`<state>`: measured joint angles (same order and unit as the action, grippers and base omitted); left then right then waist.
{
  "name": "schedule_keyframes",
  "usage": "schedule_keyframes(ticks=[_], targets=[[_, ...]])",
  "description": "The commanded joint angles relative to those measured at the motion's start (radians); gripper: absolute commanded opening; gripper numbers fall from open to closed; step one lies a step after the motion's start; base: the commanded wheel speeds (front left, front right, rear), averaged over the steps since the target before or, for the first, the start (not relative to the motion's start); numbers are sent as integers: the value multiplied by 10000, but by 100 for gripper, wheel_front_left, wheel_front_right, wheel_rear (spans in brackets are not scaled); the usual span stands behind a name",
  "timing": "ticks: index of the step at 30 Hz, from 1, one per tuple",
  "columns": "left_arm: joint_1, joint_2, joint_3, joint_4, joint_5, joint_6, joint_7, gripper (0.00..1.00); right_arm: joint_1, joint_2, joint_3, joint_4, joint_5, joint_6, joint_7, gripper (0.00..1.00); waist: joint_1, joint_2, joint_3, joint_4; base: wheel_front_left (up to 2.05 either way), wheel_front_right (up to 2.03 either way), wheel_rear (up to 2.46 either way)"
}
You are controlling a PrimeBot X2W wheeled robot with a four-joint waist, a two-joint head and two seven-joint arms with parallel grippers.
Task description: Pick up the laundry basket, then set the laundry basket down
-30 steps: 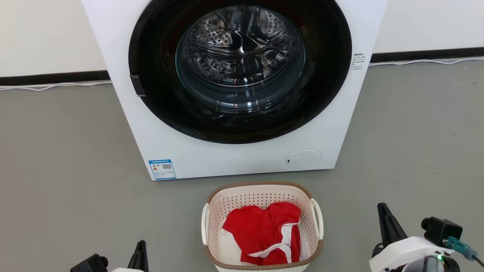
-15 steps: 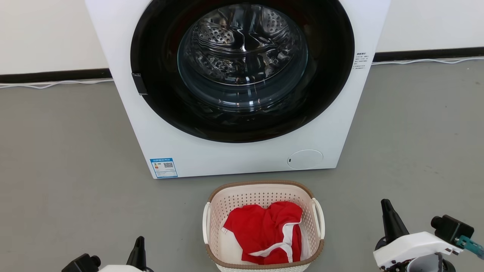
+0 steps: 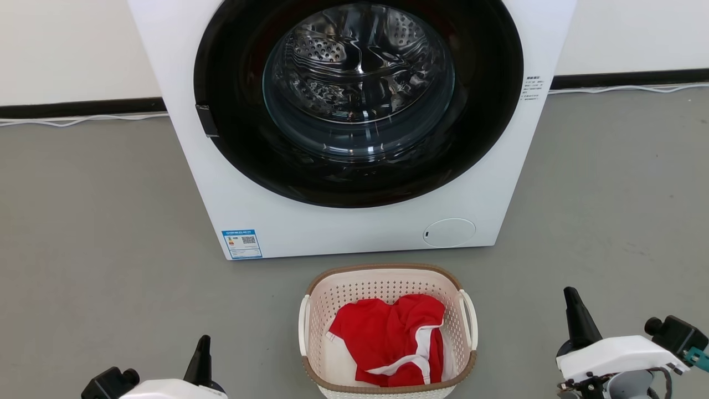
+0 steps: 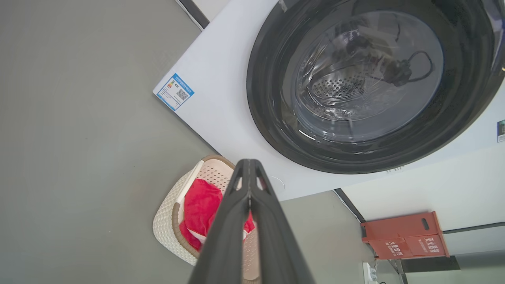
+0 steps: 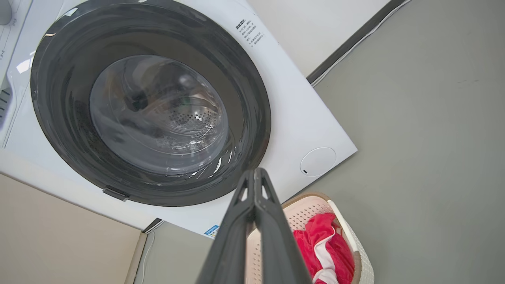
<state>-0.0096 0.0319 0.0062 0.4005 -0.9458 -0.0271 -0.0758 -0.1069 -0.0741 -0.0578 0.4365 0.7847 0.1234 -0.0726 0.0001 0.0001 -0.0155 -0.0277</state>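
Left gripper (image 3: 204,343) sits low at the lower left of the head view, well apart from the basket, holding nothing. Its wrist view shows the two dark fingers (image 4: 232,213) pressed together to a single tip. The laundry basket (image 3: 382,269) is centre-bottom, standing upright and level on the grey floor (image 3: 99,249), just in front of the washer (image 3: 343,227) and not touching it. A red garment (image 3: 388,338) with white trim is bunched inside. Both white side handles are free, the left handle (image 3: 302,327) and the right handle (image 3: 471,318), with nothing on them. Right gripper (image 3: 571,299) is at the lower right, also well clear of the basket, fingers (image 5: 272,236) pressed together and empty. As for the step in hand, the scene fits two readings. Either the basket is waiting to be gripped, or it is already back on the floor and let go. The pictures do not settle which. If a lift is due, my guess is that the fingers must spread, come inward and close on the handles or the brown rim, both sides even so the load stays level. If it is already set down, the basket lies as the task wants.
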Motion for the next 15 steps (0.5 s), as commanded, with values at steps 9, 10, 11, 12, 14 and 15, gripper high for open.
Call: schedule_keyframes(ticks=[9,10,11,12,14,15], targets=[[-592,104,340,-509,-1151,-252,317,0,-170,-1,-29,-566,1421,43,313,0,-1,-1,29,43,0,0,0],[-599,105,354,-529,-1253,-267,347,0,-167,3,-39,-591,1548,43,342,0,-1,-1,32,48,0,0,0],[-607,107,368,-548,-1356,-282,376,0,-164,8,-49,-616,1676,44,371,0,-1,-1,35,52,0,0,0],[-614,108,382,-568,-1458,-296,406,0,-161,12,-59,-641,1803,44,400,0,-1,-1,37,56,0,0,0],[-629,111,409,-606,-1660,-325,464,0,-155,21,-79,-691,2055,45,457,0,-1,-1,43,65,0,0,0],[-636,113,422,-625,-1762,-340,493,0,-152,26,-89,-717,2182,46,486,0,-1,-1,46,69,0,0,0]])
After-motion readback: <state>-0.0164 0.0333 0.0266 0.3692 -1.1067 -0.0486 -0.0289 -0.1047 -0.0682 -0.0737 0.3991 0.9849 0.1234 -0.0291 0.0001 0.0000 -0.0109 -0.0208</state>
